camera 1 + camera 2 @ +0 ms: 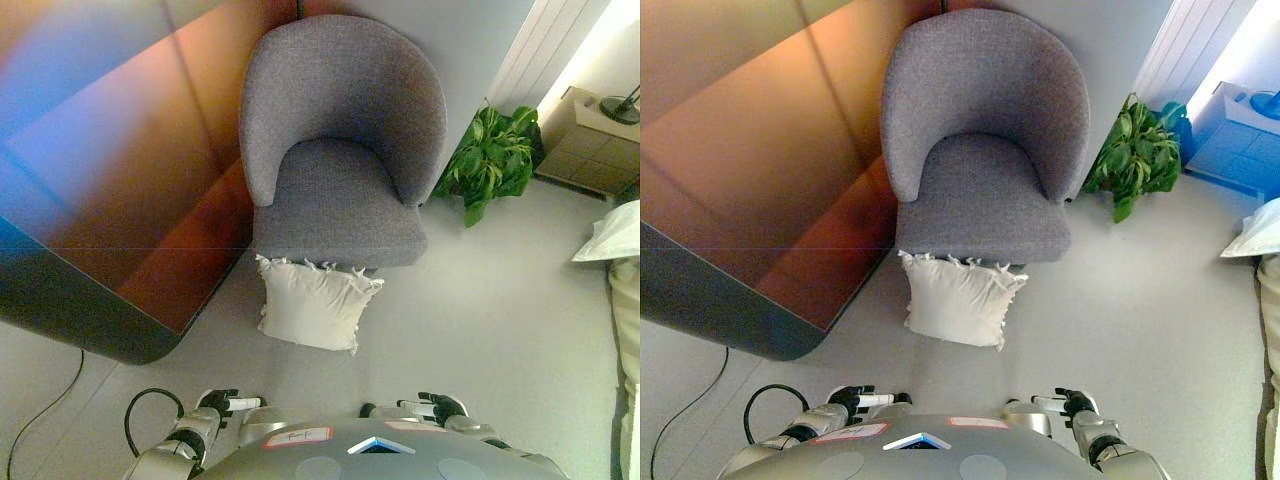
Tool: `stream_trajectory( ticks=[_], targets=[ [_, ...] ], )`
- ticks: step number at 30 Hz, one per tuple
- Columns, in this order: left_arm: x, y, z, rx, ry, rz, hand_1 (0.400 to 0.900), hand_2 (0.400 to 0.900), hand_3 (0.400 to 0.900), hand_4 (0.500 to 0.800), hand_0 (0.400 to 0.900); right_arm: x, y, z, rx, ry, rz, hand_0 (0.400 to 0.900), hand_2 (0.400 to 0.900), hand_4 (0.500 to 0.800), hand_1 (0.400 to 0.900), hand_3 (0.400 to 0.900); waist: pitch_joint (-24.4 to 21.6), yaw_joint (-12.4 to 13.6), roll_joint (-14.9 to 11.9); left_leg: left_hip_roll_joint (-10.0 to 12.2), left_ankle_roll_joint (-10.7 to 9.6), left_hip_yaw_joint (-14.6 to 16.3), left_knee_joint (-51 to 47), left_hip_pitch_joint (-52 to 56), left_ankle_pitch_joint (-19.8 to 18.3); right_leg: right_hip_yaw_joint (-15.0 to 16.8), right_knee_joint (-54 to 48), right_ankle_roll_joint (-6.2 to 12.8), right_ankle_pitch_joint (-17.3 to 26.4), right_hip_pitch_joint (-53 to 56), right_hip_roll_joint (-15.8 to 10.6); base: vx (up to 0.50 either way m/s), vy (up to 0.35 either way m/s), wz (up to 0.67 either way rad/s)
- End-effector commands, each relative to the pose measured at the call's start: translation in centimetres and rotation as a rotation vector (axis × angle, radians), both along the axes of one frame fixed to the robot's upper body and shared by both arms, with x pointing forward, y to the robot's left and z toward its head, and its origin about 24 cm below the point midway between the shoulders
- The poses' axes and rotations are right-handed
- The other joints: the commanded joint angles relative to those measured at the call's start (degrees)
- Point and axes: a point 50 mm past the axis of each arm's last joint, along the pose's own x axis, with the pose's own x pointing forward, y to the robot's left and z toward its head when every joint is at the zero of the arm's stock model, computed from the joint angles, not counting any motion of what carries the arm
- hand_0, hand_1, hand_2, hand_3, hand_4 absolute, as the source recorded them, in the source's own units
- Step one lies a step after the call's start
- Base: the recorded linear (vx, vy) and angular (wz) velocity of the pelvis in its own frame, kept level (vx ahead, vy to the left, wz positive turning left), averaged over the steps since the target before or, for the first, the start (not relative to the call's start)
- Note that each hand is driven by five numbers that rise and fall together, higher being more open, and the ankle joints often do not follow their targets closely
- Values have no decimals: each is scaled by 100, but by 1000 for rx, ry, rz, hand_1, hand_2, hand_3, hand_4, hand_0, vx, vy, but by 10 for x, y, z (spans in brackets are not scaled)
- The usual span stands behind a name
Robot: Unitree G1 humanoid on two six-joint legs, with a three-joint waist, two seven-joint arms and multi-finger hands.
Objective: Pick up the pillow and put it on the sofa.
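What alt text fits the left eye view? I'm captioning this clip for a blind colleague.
A cream pillow lies on the grey floor against the front of a grey armchair. Both robot hands, left hand and right hand, hang low at the bottom edge, touching nothing. A green plant stands right of the chair.

I see a large brown booth (pixel 120 190) filling the left of both views, its edge dark and its near corner rounded. To the right of the seating, against the pale wall (pixel 470 40), stands 1 green leafy plant (pixel 497 155); its pot is hidden by the leaves. Behind the plant I note a white ribbed panel (pixel 1185 45), upright. At the far right sits a low beige cabinet (pixel 590 140) with a dark lamp base (pixel 622 108) on top. White bedding (pixel 612 235) enters at the right edge. The floor (pixel 500 330) is plain grey.
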Motion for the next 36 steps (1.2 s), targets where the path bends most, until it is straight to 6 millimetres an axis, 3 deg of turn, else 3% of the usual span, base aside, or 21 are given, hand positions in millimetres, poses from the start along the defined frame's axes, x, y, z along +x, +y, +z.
stream_trajectory(
  ticks=[1,10,32,36],
  targets=[
    [-3,8,0,30,25,41,900,900,900,800,900,15,-6,3,-30,-9,12,900,900,800,900,900,250,35,140,-761,721,147,23,192,-543,158,827,-41,-594,-247,239,0,0,0],
    [5,5,1,7,12,32,900,900,900,800,900,18,-4,2,-24,-16,23,900,900,800,900,900,224,13,109,-754,720,184,23,200,-550,200,842,-38,-591,-259,268,-5,-4,-2],
    [-5,10,0,39,36,13,900,900,900,800,900,19,0,2,-26,-8,56,900,900,800,900,900,206,24,122,-737,699,171,23,203,-531,161,870,-76,-637,-243,284,1,-10,0],
    [11,14,4,54,-12,-33,900,900,900,800,900,25,-1,3,-31,-19,67,900,900,800,900,900,328,-20,145,-651,690,153,65,109,-464,237,1253,-131,-819,-491,363,-46,-90,-1]
  ],
)
